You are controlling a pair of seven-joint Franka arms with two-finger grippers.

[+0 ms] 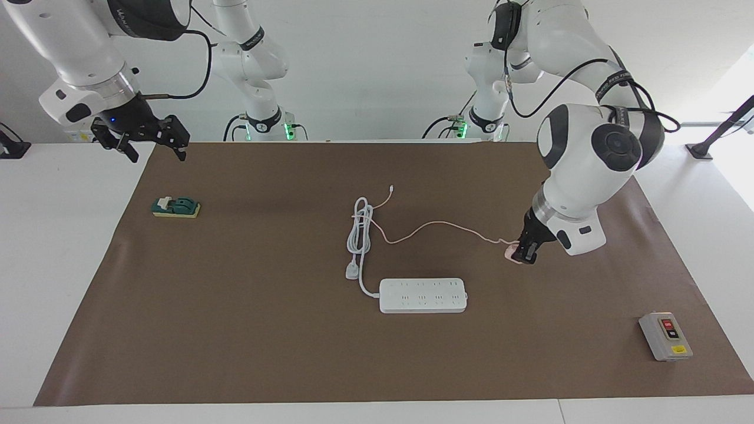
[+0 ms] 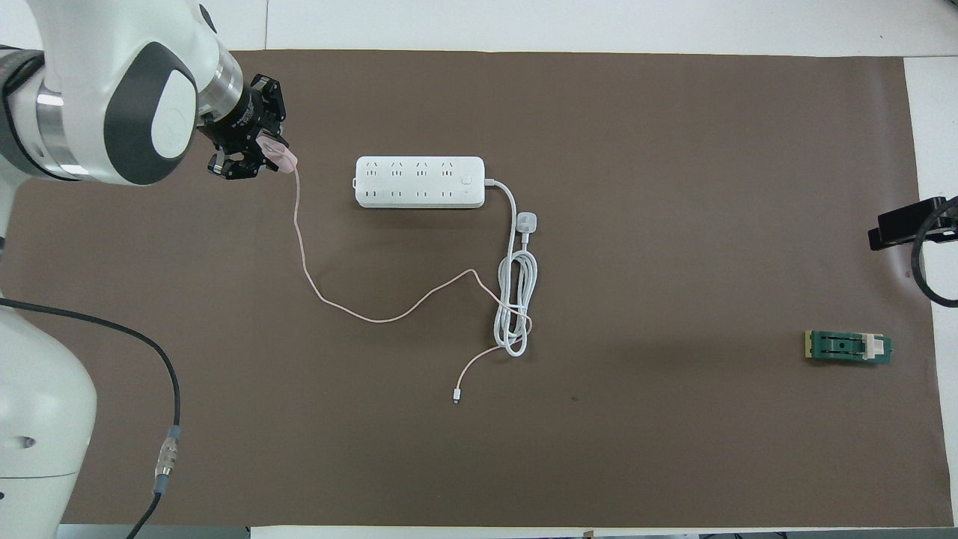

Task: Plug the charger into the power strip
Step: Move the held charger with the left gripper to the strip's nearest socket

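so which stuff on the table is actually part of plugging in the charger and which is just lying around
Part of the job:
- charger, shut in the left gripper over the mat
- its pink cable
- power strip

Just lying about:
- grey switch box
- green block
- right gripper, open, waiting at its own end of the table

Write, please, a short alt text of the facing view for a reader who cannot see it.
The left gripper holds the pink charger above the brown mat, short of the white power strip, its thin cable trailing to the strip's coiled cord. The right gripper waits open at the mat's corner.
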